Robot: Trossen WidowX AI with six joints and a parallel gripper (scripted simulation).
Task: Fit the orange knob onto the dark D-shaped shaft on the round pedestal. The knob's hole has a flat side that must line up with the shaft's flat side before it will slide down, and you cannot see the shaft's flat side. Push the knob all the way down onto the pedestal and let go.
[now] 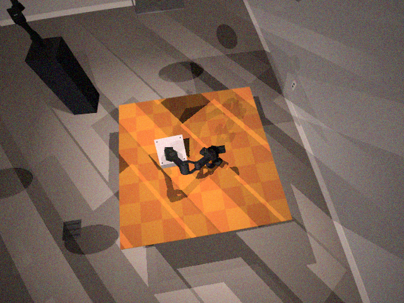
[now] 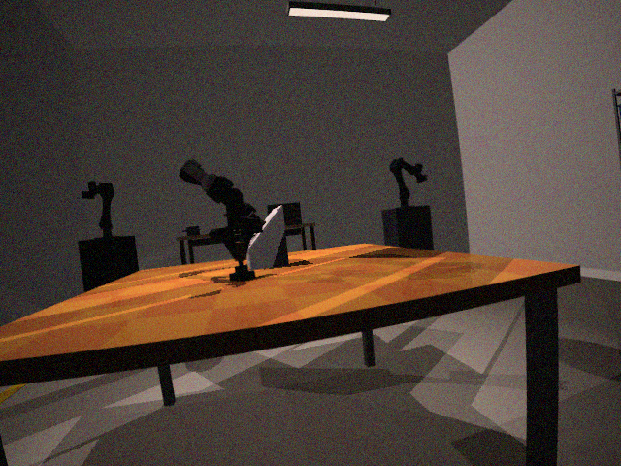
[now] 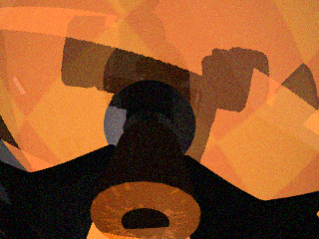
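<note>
The orange knob is seen end-on in the wrist view, its D-shaped hole facing the camera; its long body is in shadow. My gripper is shut on the knob, a black finger on each side. The round pedestal is dark grey and lies beyond the knob's far end in the wrist view. In the exterior view the gripper is above the pedestal, with a narrow dark upright piece between them. The shaft's flat side is hidden, and I cannot tell exactly how far down the knob sits.
My arm stands on a white slanted mount beside the pedestal on the orange checkered table. Strong shadows and light bands cross the table. Other arms stand on dark boxes away from the table.
</note>
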